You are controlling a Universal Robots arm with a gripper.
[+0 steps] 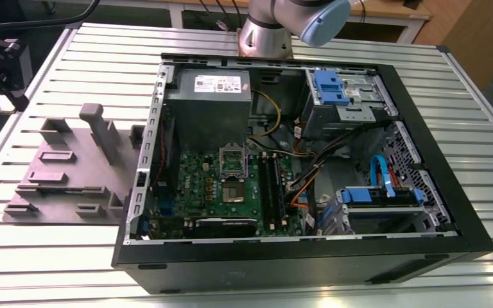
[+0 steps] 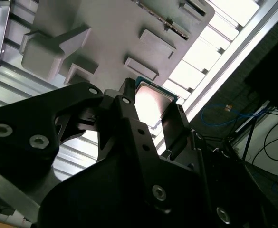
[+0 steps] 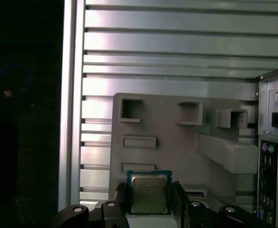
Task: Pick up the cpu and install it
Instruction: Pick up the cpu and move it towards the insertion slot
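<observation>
Exterior view first: open pc case [image 1: 298,256] lies flat on the slatted counter [image 1: 75,256], and a grey fixture [image 1: 67,173] sits just beside it on the exterior view's left. The socket [image 1: 232,190] is on the green board [image 1: 199,186] around the centre of the frame. The arm [image 1: 285,25] comes in at the top edge. So imo the whole thing hinges on fixture-to-socket, i.e. from the exterior view's left across the case wall to mid-case.

Second wrist view: gripper [image 2: 152,108] is pinching the cpu [image 2: 153,100], with black fingers [image 2: 129,118] clamped on two opposite edges. The metal top catches a lot of glare. The fixture [image 2: 110,33] is right behind it, with pockets and ribs visible. Can't tell if the chip is clear of the fixture or touching it.

First wrist view: this is the better look at the grip tbh. The cpu [image 3: 149,192] is seen flat-on, silvery top w/ a thin green edge, sitting square between the two sides of the gripper [image 3: 149,195], not tilted afaict. It's basically square, so there's no real long axis to worry abt. The fixture [image 3: 167,123] is behind it, and the case's rear panel w/ ports [image 3: 272,156] is near, which fits the chip being over the fixture side and well apart from the socket.

The exterior view gives you the socket and layout, and both wrist views give you the grip.
</observation>
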